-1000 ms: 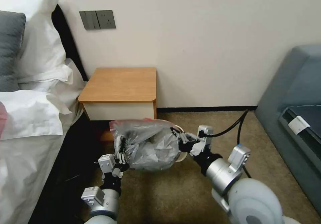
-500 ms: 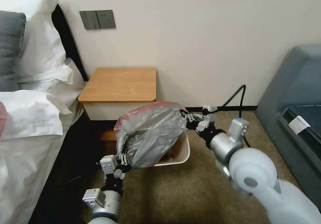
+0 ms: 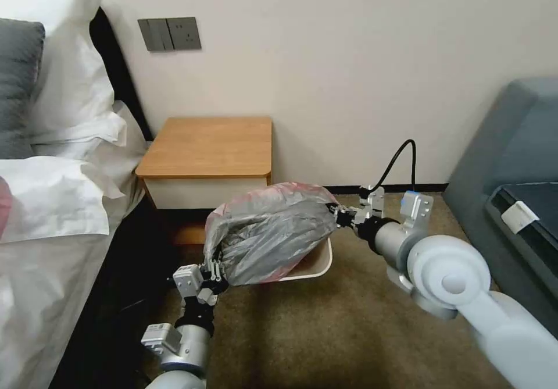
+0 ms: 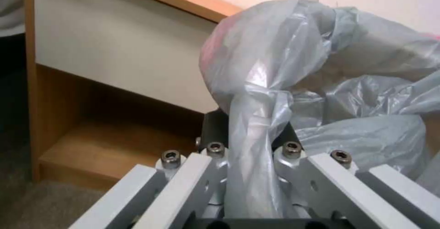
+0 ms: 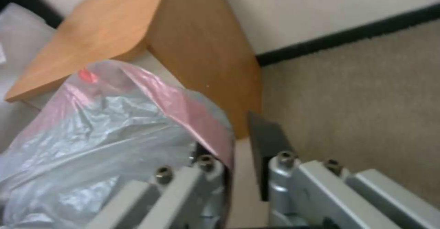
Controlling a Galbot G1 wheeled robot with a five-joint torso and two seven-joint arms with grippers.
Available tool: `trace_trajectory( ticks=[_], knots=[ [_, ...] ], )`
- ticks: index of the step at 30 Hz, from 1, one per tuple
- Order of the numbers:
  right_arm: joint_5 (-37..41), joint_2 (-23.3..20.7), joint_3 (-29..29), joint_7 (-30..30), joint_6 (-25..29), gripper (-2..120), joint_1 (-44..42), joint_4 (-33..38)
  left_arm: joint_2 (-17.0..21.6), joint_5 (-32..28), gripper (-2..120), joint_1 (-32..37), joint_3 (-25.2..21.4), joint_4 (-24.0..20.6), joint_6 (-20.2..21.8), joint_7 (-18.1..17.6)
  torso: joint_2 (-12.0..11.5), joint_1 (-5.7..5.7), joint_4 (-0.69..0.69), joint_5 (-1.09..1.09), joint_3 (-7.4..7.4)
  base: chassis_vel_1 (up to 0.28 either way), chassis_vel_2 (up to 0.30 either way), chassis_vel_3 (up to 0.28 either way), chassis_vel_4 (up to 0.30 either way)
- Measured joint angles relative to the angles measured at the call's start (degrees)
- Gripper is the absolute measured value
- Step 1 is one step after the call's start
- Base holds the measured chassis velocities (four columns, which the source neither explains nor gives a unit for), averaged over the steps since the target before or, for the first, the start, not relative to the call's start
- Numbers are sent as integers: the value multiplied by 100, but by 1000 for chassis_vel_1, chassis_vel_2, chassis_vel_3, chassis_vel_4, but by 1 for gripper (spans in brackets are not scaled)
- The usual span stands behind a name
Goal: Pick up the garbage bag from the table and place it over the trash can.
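The garbage bag (image 3: 267, 232), crinkled grey plastic with a pinkish-red rim, hangs stretched between my two grippers above the trash can (image 3: 319, 266). Only the near right corner of the can's cream rim shows under the bag. My left gripper (image 3: 213, 271) is shut on a bunched fold of the garbage bag (image 4: 256, 95) at its near left end, in front of the table's lower shelf. My right gripper (image 3: 336, 215) is opening around the pink rim of the garbage bag (image 5: 183, 105) at the far right end, beside the table's side. The table (image 3: 209, 145) stands behind, with a bare top.
A bed with white pillows (image 3: 64, 116) fills the left side, close to my left arm. A grey sofa (image 3: 511, 162) stands on the right. The wall runs just behind the table, and brown carpet (image 3: 325, 331) lies open in front of the bin.
My right gripper has come down and moved away towards the wall and rightward, pulling the bag wide. The left gripper has hardly moved.
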Motion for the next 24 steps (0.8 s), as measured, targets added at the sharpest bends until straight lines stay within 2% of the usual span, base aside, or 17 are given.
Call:
trace_trajectory(
  ticks=[2, 4, 6, 8, 11, 12, 13, 15, 17, 20, 24],
  knots=[
    [378, 71, 35, 367, -44, 25, 55, 5, 7, -78, 7, -12, -54, 11, -6, 18, 0, 0, 0, 0, 0, 0, 0, 0, 0],
    [576, 108, 45, 556, -47, 29, 69, 24, 10, -117, 7, -21, -84, 21, -9, 23, 0, 0, 0, 0, 0, 0, 0, 0, 0],
    [896, 158, 58, 868, -48, 39, 60, 69, 12, -230, 7, -48, -134, 27, -12, 25, 0, 0, 1, 0, 0, 0, 0, 0, 0],
    [931, 162, 60, 899, -48, 40, 48, 74, 12, -247, 7, -53, -139, 27, -12, 25, 0, 0, 1, 0, 0, 0, 0, 0, 0],
    [1052, 208, 67, 1162, 25, 56, -107, 152, 12, -409, 7, -122, -198, 48, -6, 25, 0, -1, 0, 0, 0, 0, 0, 0, 0],
    [1059, 213, 87, 1191, 48, 61, -155, 197, 12, -462, 7, -145, -213, 56, 1, 22, 0, 0, 0, 0, 0, 0, 0, 0, 0],
    [1059, 213, 87, 1191, 48, 61, -155, 197, 12, -462, 7, -145, -213, 56, 1, 22, 0, 0, 0, 0, 0, 0, 0, 0, 0],
    [1058, 211, 107, 1202, 69, 73, -255, 305, 12, -569, 7, -188, -233, 74, 26, -9, 0, 0, 0, 0, 0, 0, 0, 0, 0],
    [1048, 209, 108, 1202, 73, 76, -291, 357, 12, -615, 7, -204, -242, 76, 52, -31, 0, 0, 0, 0, 0, 0, 0, 0, 0],
    [917, 187, 120, 1199, 76, 91, -465, 547, 1, -761, 7, -252, -286, 86, 133, -111, 0, 0, 0, 0, 0, 0, 0, 0, 0],
    [788, 154, 134, 1184, 57, 99, -652, 629, -5, -812, 7, -285, -316, 91, 172, -137, 0, -1, 0, 0, 0, 0, 0, 0, 0]
  ],
)
